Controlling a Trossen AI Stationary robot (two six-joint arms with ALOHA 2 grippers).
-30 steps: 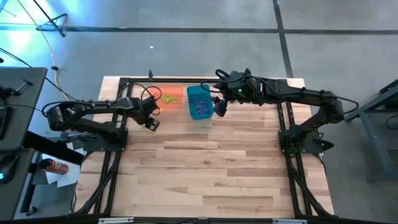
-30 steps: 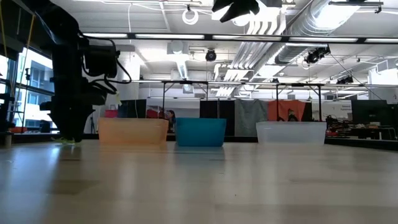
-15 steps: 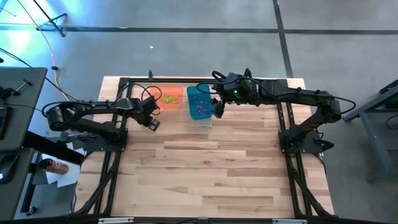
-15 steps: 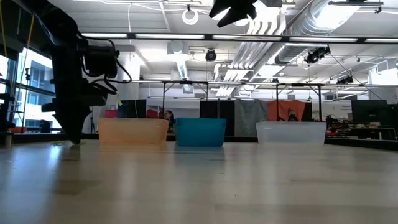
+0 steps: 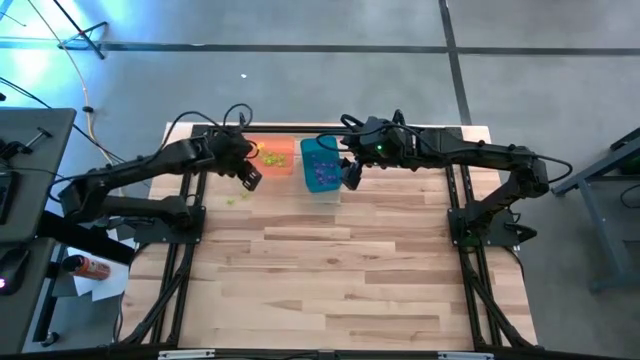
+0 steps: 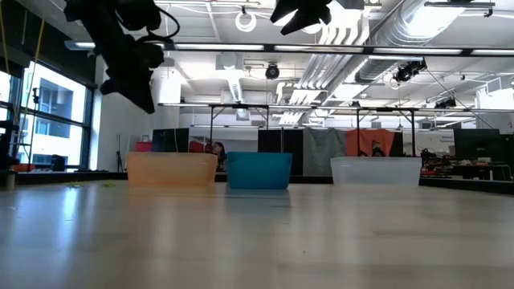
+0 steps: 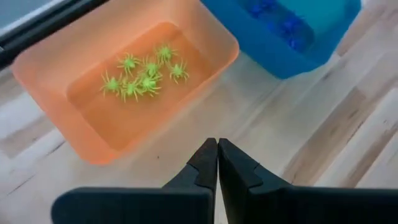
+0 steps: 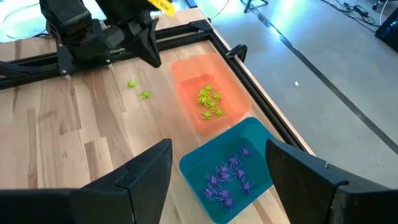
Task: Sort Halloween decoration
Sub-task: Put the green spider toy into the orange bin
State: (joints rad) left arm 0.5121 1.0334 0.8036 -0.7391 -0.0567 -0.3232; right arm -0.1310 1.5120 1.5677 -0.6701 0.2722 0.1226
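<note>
Left gripper [image 7: 217, 163], tapered black fingers pressed together empty, hovering beside translucent orange bin [image 7: 74, 68] holding spiky yellow-green spiders [image 7: 142, 78]. Right gripper [image 8: 217, 171] spreading wide over teal bin [image 8: 193, 163].

Green spiders [image 7: 142, 77] in orange bin [image 7: 43, 68]

The left gripper [image 7: 217, 163] hangs above the wooden bench [image 7: 348, 143], its two dark fingers pressed together with nothing visible between them. Ahead sits an orange bin [image 7: 81, 56] holding a cluster of yellow-green spiders [image 7: 142, 77]. Just beside it stands a teal bin [image 7: 273, 53] with purple spiders [image 7: 280, 22] inside.
</note>
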